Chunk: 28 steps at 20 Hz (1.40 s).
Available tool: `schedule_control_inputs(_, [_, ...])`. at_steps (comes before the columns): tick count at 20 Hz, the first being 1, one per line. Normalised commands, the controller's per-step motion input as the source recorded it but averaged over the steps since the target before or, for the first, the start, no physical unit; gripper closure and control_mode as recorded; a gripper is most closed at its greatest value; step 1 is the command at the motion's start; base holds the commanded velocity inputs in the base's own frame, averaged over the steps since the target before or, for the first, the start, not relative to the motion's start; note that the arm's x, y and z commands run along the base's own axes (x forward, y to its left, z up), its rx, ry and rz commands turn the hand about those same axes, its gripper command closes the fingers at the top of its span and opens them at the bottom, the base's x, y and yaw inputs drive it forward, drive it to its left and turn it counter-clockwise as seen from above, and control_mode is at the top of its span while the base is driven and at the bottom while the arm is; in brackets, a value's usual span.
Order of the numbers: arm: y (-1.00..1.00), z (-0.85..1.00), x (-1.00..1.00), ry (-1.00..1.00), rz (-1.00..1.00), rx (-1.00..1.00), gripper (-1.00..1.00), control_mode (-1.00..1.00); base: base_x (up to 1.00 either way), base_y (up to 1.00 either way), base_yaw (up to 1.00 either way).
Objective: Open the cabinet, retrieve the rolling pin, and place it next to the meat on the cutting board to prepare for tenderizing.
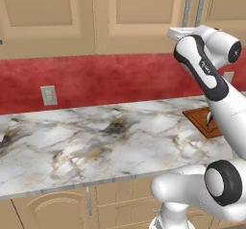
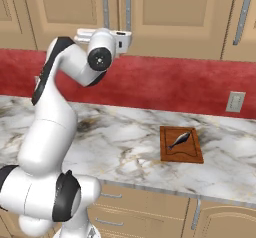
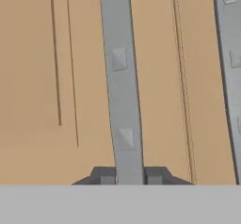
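Observation:
The cabinet (image 2: 165, 12) is tan wood, and both doors look closed. My gripper (image 3: 129, 176) is shut on one of its long silver bar handles (image 3: 123, 86), which runs up between the two fingertips. The second handle (image 3: 229, 53) stands at the right edge of the hand view. From the base views the arm reaches up to the handles (image 2: 128, 4) at the cabinet's lower edge. The cutting board (image 2: 181, 146) lies on the counter to the right, with the small meat (image 2: 180, 140) on it. In the left base view the board (image 1: 197, 116) is partly behind the arm. The rolling pin is hidden.
A marble counter (image 1: 96, 141) runs under a red backsplash (image 2: 175, 82) with a wall outlet (image 1: 48, 95) (image 2: 235, 102). Base cabinets with arched panels (image 2: 225, 222) sit below the counter edge. Another wall cabinet door (image 1: 43, 11) stands to the left.

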Motion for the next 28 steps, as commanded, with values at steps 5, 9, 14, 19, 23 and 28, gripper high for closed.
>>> schedule_control_inputs(5, [0.41,0.00,-0.47,0.00,0.00,0.00,1.00,-1.00,0.00,0.00,0.00])
schedule_control_inputs(9, [0.49,0.00,-0.59,0.00,0.00,0.00,1.00,-1.00,0.00,0.00,0.00])
schedule_control_inputs(14, [0.63,-0.01,-0.68,0.00,0.00,0.00,1.00,-1.00,0.00,0.00,0.00])
schedule_control_inputs(19, [0.64,-0.04,-0.69,0.00,0.00,0.00,1.00,-1.00,0.00,0.00,0.00])
schedule_control_inputs(23, [0.70,-0.12,-0.45,0.07,0.00,0.00,-1.00,-1.00,0.00,0.00,0.00])
schedule_control_inputs(28, [0.28,-0.03,-0.08,0.06,0.03,0.00,-1.00,-1.00,0.00,0.00,0.00])
